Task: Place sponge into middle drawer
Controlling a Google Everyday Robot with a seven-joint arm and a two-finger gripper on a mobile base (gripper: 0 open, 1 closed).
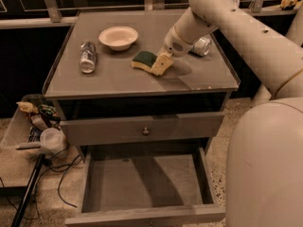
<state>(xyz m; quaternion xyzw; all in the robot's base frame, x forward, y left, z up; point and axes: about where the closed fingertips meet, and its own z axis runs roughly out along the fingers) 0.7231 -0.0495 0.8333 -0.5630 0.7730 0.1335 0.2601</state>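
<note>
The sponge [143, 60], pale yellow with a dark green top, lies on the grey cabinet top [118, 77] near its middle. My gripper [160, 65] is right at the sponge's right end, low over the cabinet top, with the arm reaching in from the upper right. The middle drawer [142, 186] is pulled open below, with a bare flat grey floor. Above it sits the shut grey drawer with a round metal knob [146, 131].
A white bowl [118, 37] stands at the back of the cabinet top. A can [87, 56] lies on its side at the left, another can [202, 45] at the right behind my arm. A tray of clutter [33, 126] and cables sit on the floor at left.
</note>
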